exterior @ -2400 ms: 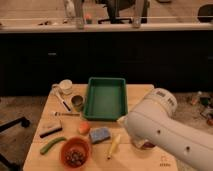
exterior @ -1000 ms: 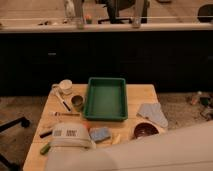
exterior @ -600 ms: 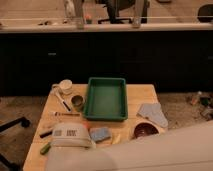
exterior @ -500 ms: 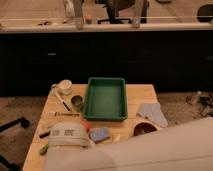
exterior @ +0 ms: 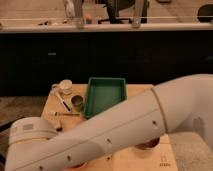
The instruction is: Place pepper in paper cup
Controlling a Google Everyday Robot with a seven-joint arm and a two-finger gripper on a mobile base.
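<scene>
Camera view: my arm (exterior: 125, 130) sweeps across the front of the wooden counter (exterior: 167, 156), its wrist end low on the left. My jaws sit at that end, hidden behind the housing, so I cannot tell whether they are clenched or released. The pepper is out of sight, so I cannot tell where it lies. Behind my arm stand a green tray (exterior: 105, 95), a small dark tin (exterior: 77, 101) and a white paper cup (exterior: 65, 86)
</scene>
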